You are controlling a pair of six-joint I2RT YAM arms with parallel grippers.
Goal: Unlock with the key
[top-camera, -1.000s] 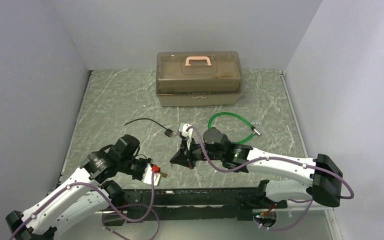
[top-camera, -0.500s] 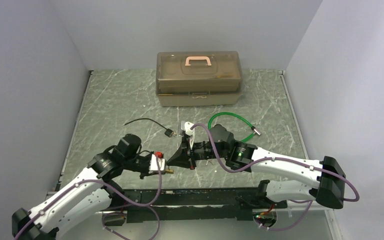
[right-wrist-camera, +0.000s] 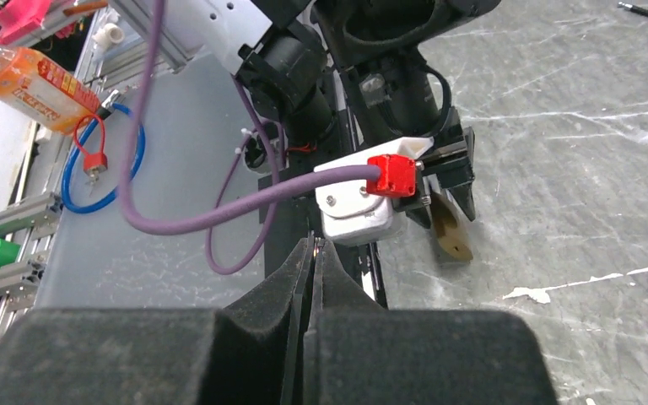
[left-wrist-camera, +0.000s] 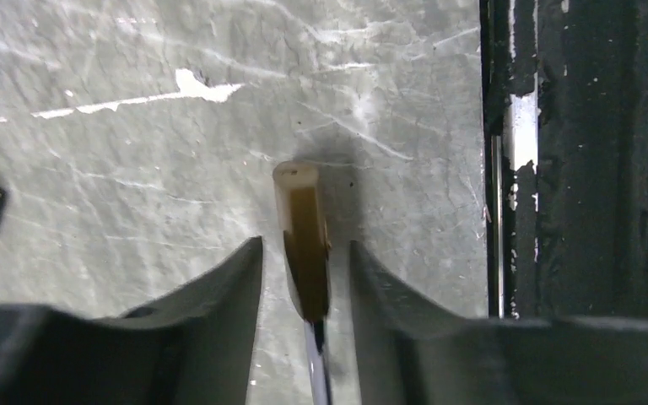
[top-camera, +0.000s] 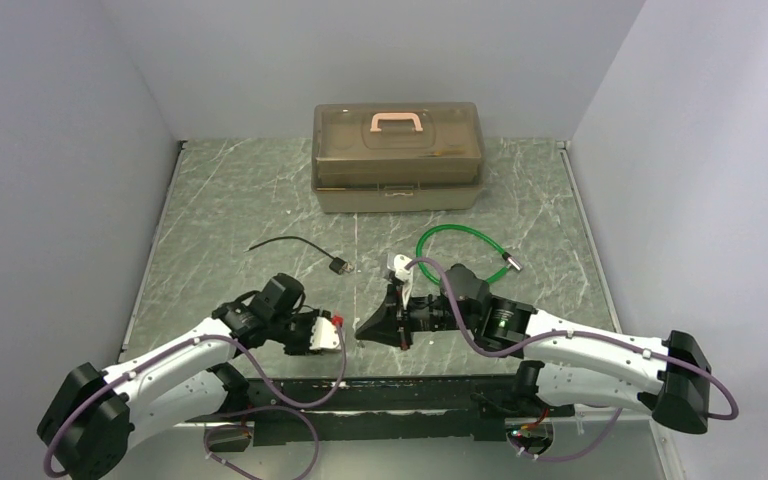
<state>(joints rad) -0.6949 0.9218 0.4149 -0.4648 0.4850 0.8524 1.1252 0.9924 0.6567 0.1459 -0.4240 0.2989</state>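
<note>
**Near edge of the bench (top-camera: pixel 240 200).** The left pincer (top-camera: pixel 344 340) is low over the bench and the right pincer (top-camera: pixel 363 331) well above it. The lock (left-wrist-camera: pixel 304 240), brass-coloured, stands between the left jaws, which are parted with a gap on either side. The right pincer is closed, with nothing clearly in it. No key shows at the lock, and the green cable (top-camera: pixel 460 240) lies well apart behind. The task appears to be at an early stage: insertion and turning both remain.
</note>
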